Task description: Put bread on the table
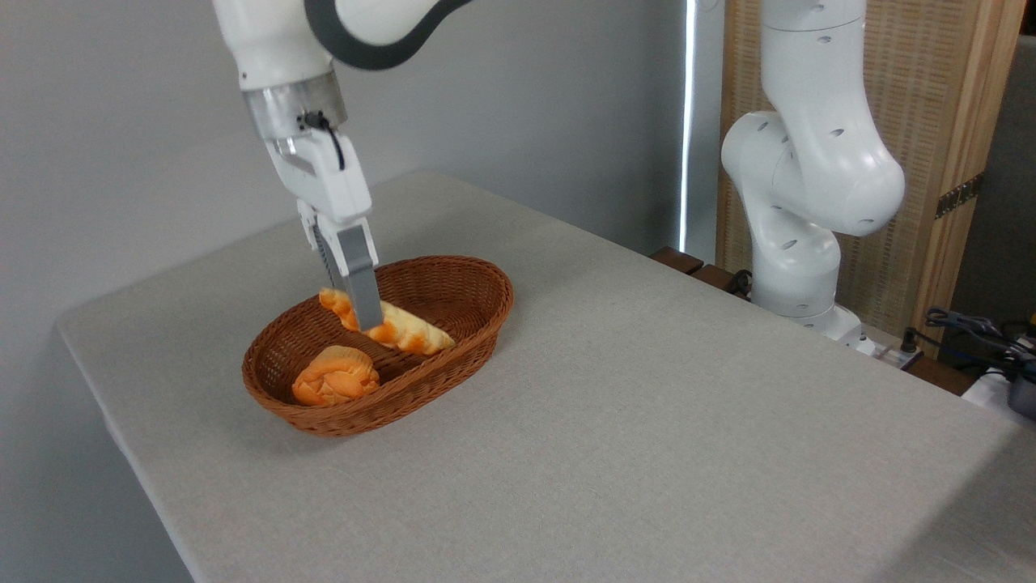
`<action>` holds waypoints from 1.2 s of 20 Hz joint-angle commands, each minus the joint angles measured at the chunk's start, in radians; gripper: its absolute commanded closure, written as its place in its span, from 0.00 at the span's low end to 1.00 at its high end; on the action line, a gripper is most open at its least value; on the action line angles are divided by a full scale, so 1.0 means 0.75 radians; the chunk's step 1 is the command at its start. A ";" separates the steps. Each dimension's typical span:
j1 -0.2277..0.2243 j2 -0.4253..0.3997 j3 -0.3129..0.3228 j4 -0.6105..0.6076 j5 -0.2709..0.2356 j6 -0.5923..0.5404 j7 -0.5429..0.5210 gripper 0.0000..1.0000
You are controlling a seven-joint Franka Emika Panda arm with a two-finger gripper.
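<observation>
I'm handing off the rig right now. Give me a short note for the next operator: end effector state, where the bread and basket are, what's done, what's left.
End effector: down inside the wicker basket, fingers straddling the bread; whether they have closed on it cannot be told.
Bread: in the basket, between the fingers; whether it has been lifted off the bottom cannot be told.
Knotted bun: at the basket's near end, untouched.
Done: reach to the bread; grip and lift off the basket's bottom can't be confirmed.
Left: carry clear of the rim, set on the table.
</observation>
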 commanded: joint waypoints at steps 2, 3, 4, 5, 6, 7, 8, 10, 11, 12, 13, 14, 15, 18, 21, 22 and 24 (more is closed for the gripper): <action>-0.002 -0.096 0.183 0.002 -0.165 -0.039 0.001 0.53; -0.002 -0.125 0.220 0.002 -0.165 -0.051 0.005 0.53; -0.002 -0.127 0.261 0.002 -0.165 -0.065 0.019 0.53; -0.002 -0.127 0.314 0.002 -0.165 -0.082 0.066 0.53; -0.002 -0.127 0.361 0.002 -0.163 -0.110 0.121 0.53; -0.002 -0.127 0.392 0.000 -0.159 -0.143 0.233 0.53; -0.002 -0.125 0.409 0.000 -0.157 -0.155 0.309 0.53; -0.002 -0.115 0.468 -0.004 -0.155 -0.155 0.405 0.52; 0.000 -0.101 0.480 -0.021 -0.153 -0.155 0.491 0.52; 0.000 -0.078 0.493 -0.029 -0.153 -0.157 0.532 0.51; 0.000 -0.048 0.507 -0.031 -0.155 -0.155 0.543 0.37; 0.000 -0.001 0.507 -0.031 -0.155 -0.155 0.543 0.11; 0.000 0.024 0.507 -0.031 -0.153 -0.155 0.543 0.00; 0.000 0.030 0.507 -0.031 -0.147 -0.149 0.545 0.00; 0.000 0.036 0.507 -0.029 -0.149 -0.139 0.541 0.00; 0.000 0.036 0.509 -0.029 -0.149 -0.139 0.541 0.00; 0.000 0.036 0.509 -0.029 -0.149 -0.133 0.539 0.00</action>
